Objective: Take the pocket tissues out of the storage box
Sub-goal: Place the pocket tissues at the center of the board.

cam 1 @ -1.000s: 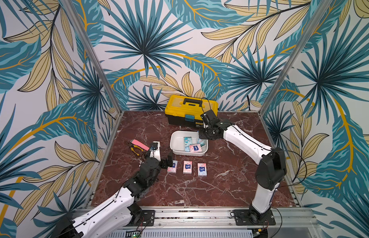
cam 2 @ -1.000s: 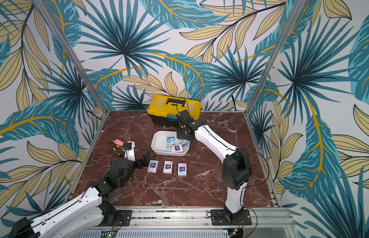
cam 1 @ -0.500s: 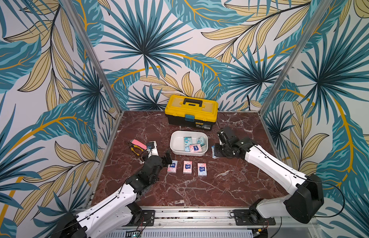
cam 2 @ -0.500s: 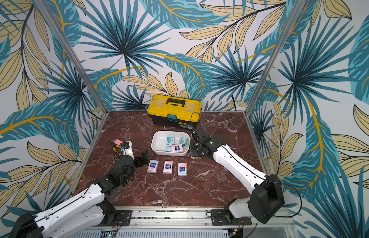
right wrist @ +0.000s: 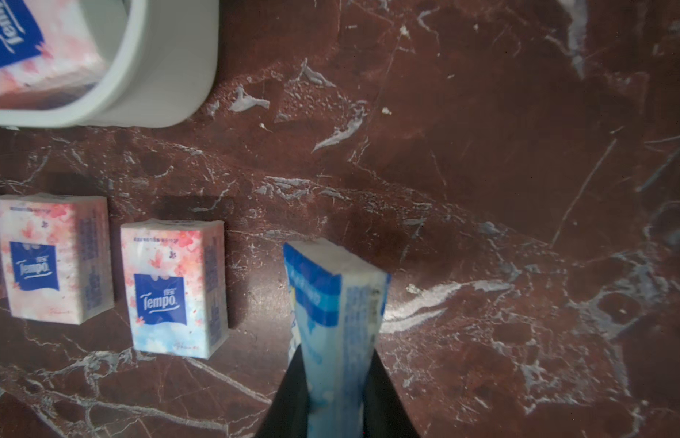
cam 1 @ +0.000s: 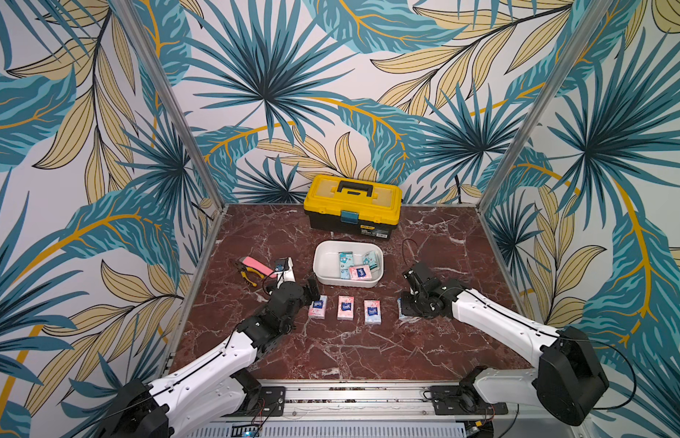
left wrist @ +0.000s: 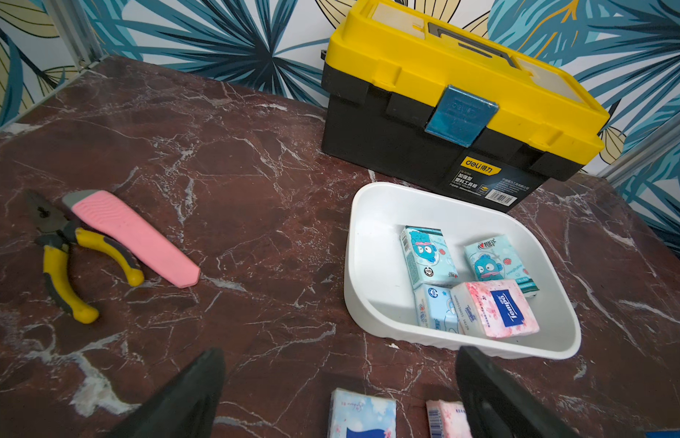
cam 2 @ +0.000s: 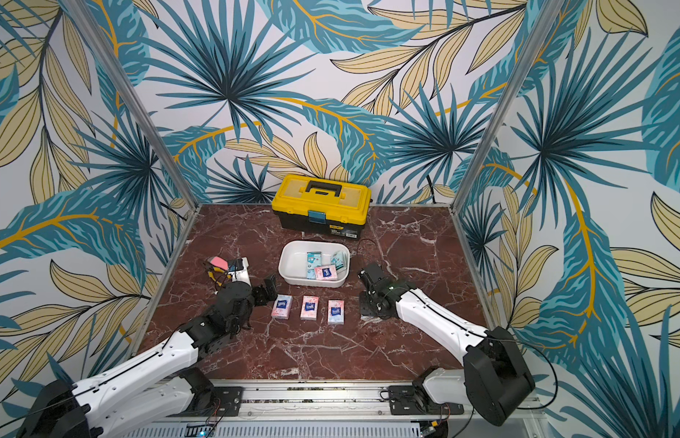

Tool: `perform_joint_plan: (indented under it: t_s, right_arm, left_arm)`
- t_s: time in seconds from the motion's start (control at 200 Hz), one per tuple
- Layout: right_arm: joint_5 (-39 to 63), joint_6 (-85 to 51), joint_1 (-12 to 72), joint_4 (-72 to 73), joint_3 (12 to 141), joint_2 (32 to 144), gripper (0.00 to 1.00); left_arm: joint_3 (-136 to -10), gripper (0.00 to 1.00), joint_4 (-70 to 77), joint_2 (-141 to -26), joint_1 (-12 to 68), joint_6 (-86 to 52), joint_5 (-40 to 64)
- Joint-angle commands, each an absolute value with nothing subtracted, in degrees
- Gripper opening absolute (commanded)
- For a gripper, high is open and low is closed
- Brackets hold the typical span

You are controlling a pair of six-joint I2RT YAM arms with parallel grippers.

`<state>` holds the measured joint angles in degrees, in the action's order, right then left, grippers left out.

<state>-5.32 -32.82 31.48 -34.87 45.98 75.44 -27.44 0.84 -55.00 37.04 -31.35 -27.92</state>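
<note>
Right wrist shows blue packet (right wrist: 338,299) gripped; both top views show only part of it.

My two top views sit high above the front rail (cam 1: 350,394), side by side, facing down and toward the back wall (cam 1: 293,94). From well back, both take in the whole counter (cam 1: 331,349) and the toolbox (cam 1: 352,206).

The left wrist camera rides low and near. It looks across the counter at the box (left wrist: 372,265) and the toolbox behind it, with the left pincer (left wrist: 338,360) at the frame's edge.

The right wrist camera looks almost straight down from very close, past the right pincer (right wrist: 336,364) and its packet (right wrist: 331,303).

All four views share the box and the packet row (right wrist: 175,288).
</note>
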Motion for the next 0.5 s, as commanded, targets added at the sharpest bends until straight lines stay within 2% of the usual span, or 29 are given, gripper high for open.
perform_joint_plan:
  t_s: [0.0, 0.496]
  right_arm:
    - [-2.9, -34.2, 31.6, -28.9, 42.5, 74.8, 0.24]
    - [-1.3, -33.6, 31.5, -24.6, 39.2, 77.7, 0.26]
  left_arm:
    - [-30.9, 1.0, 0.4, -55.6, 36.7, -30.8, -26.7]
    - [-33.2, 1.0, -0.2, -58.4, 36.5, -30.0, -24.8]
